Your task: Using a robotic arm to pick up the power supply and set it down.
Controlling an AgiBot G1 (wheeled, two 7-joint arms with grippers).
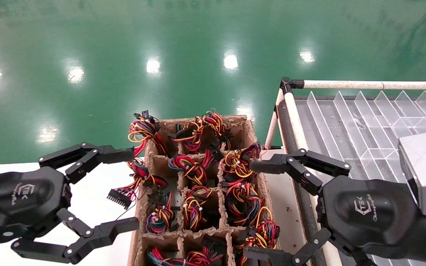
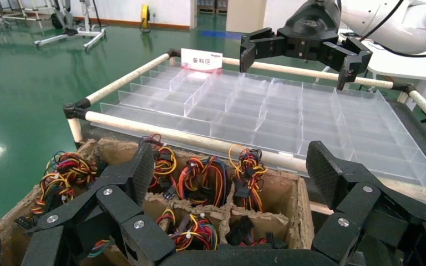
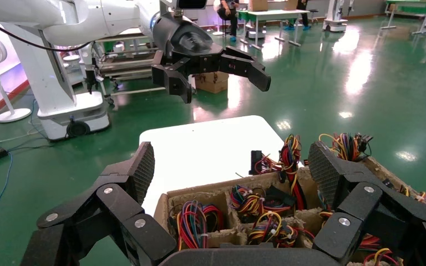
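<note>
- Right now the left gripper [image 1: 122,188] hangs in the air over the left edge of the box [image 1: 252,135], and its fingers [image 1: 87,157] are wide apart with nothing in them.
- Its top finger reaches near a wire bundle [image 1: 144,131] at the box's far left corner; its low finger sits just beside the box's left wall.
- On the other side, the right gripper [image 1: 259,210] hangs over the box's right edge, and its fingers [image 1: 298,162] are also wide apart and hold nothing.
- That gripper's top fingertip is just beside a wire bundle [image 1: 240,162] in the right column of holes.
- The box is brown cardboard, cut into small holes, and each hole has red, yellow, orange and black wires poking out.
- The power supply must be down in those holes, but I can only see wires, no grey box, so I cannot tell which hole.
- To the left of the box is a white table [image 1: 91,199] with bare room under the left gripper.
- A black plug [image 1: 120,198] on loose wires sticks out above that table, just beside the box.
- To the right is a clear tray [image 1: 346,122] with thin walls, inside a frame of pale rails [image 1: 364,85].
- A narrow gap runs between the box and the tray rail.
- Past the box's far edge is a shiny green floor [image 1: 161,44].
</note>
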